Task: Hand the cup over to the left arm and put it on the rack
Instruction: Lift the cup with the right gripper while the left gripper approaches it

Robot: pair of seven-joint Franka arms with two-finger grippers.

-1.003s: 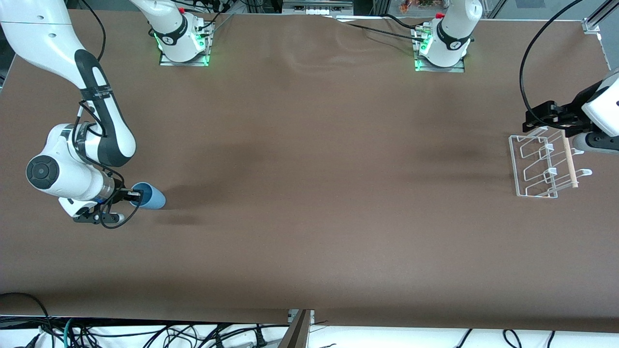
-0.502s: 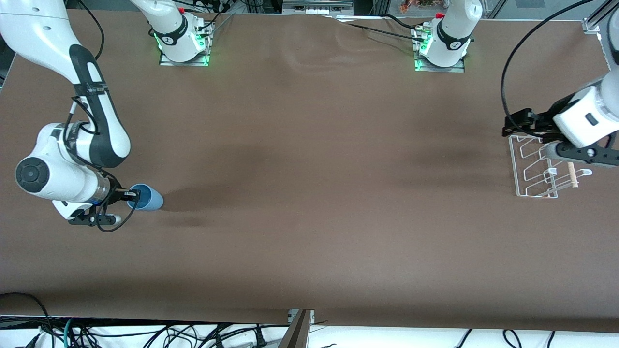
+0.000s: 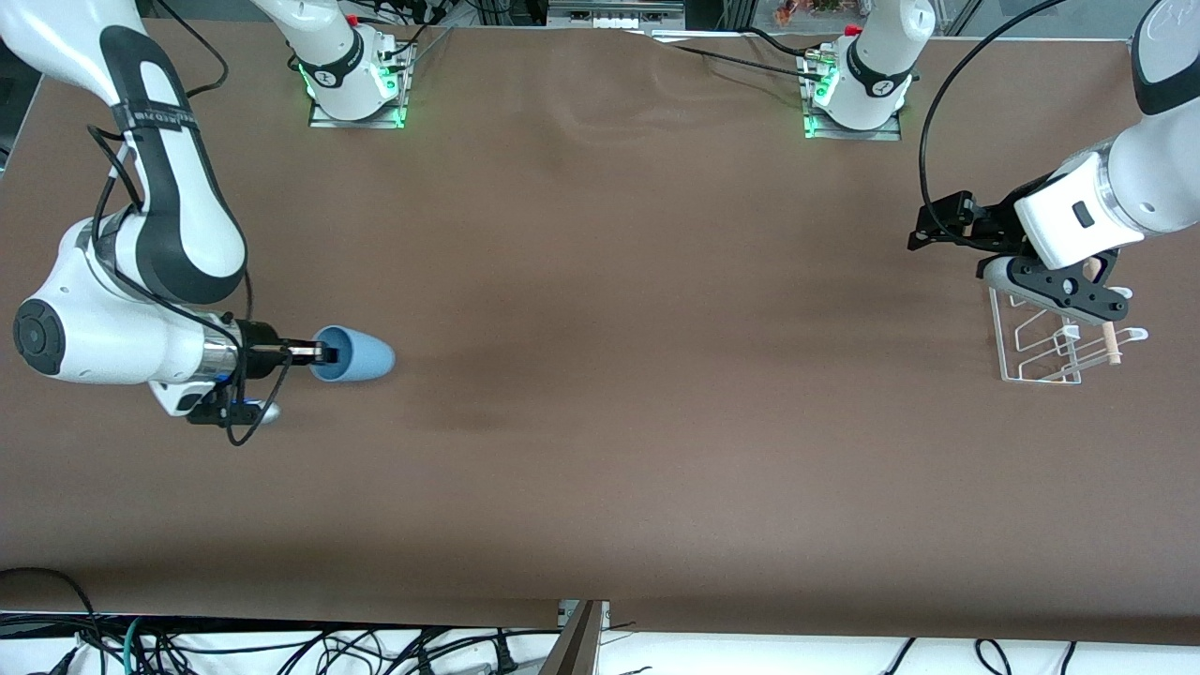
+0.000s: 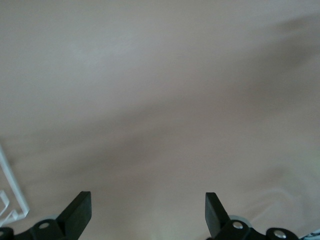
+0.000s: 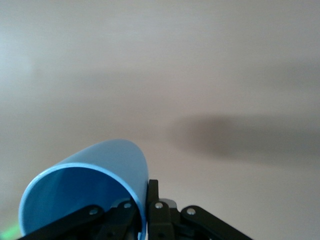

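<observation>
The light-blue cup (image 3: pixel 364 356) hangs sideways above the table near the right arm's end, its base pointing toward the left arm's end. My right gripper (image 3: pixel 323 353) is shut on its rim, one finger inside the mouth and one outside. In the right wrist view the cup (image 5: pixel 95 175) fills the low corner beside the right gripper (image 5: pixel 146 202). The left arm's gripper (image 3: pixel 923 230) is open and holds nothing, up in the air beside the white wire rack (image 3: pixel 1031 349). The left wrist view shows the open left gripper (image 4: pixel 147 207) over bare table, with a corner of the rack (image 4: pixel 7 197).
A brown mat (image 3: pixel 619 281) covers the table. Both arm bases (image 3: pixel 356 84) (image 3: pixel 858 94) stand along the edge farthest from the front camera. Cables (image 3: pixel 281 652) lie below the edge nearest that camera.
The right gripper has carried the cup up and toward the left arm's end. The left gripper has moved off the rack toward the table's middle, still open.
</observation>
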